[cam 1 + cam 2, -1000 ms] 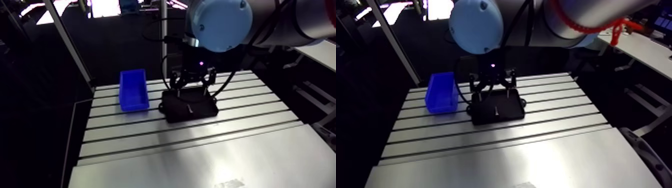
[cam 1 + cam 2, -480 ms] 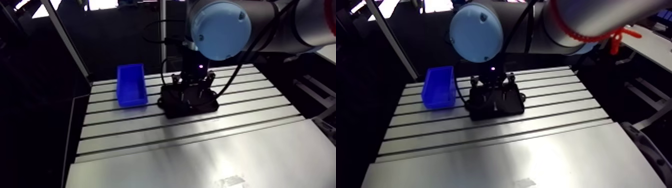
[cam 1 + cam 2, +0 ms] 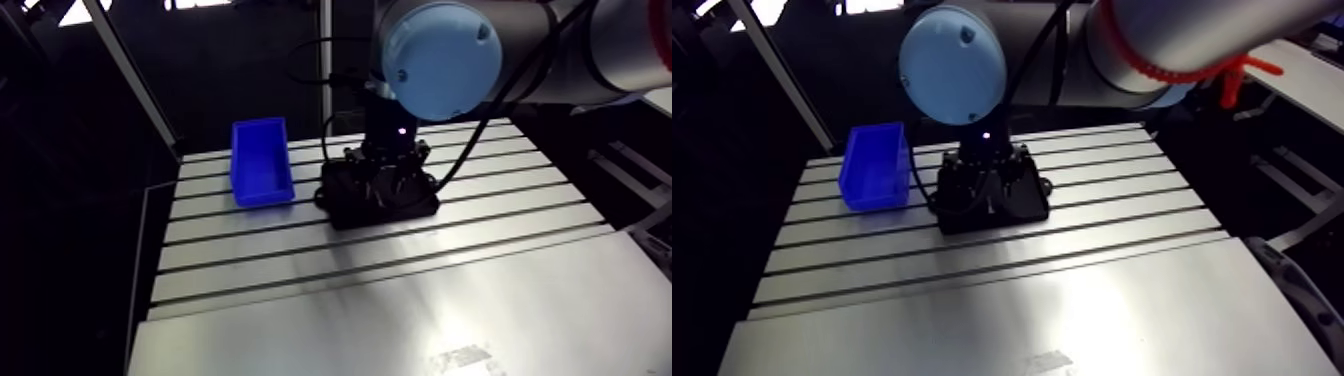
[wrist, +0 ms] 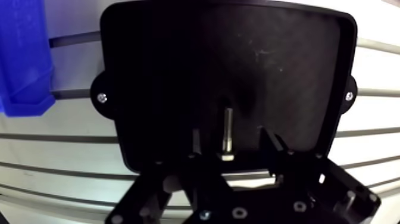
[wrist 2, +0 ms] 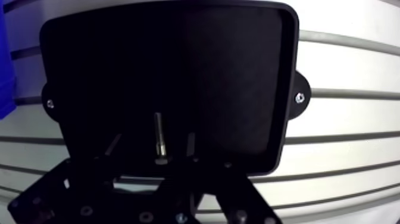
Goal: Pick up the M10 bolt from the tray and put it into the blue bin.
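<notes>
Wrist view shows our end effector [image 4: 231,143] spread, with the M10 bolt [image 5: 159,132] lying flat in the black tray [image 4: 178,71] between its fingers [image 4: 269,143], untouched as far as we can tell. Against the earlier arm views we have dropped from above the tray down into it, so we judge that closing on the bolt comes next. The blue bin [image 4: 24,59] stands beside the tray, and we can read no writing anywhere.

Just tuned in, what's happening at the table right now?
The gripper is low over the black tray, its fingers open on either side of the bolt, which lies flat in the tray, not yet gripped. The blue bin stands beside the tray on the table.
</notes>
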Tool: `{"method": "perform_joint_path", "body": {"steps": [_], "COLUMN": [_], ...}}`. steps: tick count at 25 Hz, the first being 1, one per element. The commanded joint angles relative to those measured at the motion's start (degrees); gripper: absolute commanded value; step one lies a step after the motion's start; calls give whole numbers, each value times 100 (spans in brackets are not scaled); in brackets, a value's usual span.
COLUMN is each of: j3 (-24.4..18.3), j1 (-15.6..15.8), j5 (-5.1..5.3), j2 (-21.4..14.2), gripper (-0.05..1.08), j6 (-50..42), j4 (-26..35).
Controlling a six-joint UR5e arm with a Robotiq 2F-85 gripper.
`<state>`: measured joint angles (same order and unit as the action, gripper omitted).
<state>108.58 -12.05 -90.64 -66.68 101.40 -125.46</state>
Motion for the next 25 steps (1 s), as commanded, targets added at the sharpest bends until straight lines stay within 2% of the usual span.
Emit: {"method": "perform_joint_path", "body": {"steps": [1,15,25], "j3": [10,116,124], "j1": [0,-9,0], "j5": [-2,7,7], "j2": [20,11,20], "gripper": [45,49,57], "j6": [-11,-11,-11], "j4": [-1,-10,-107]}}
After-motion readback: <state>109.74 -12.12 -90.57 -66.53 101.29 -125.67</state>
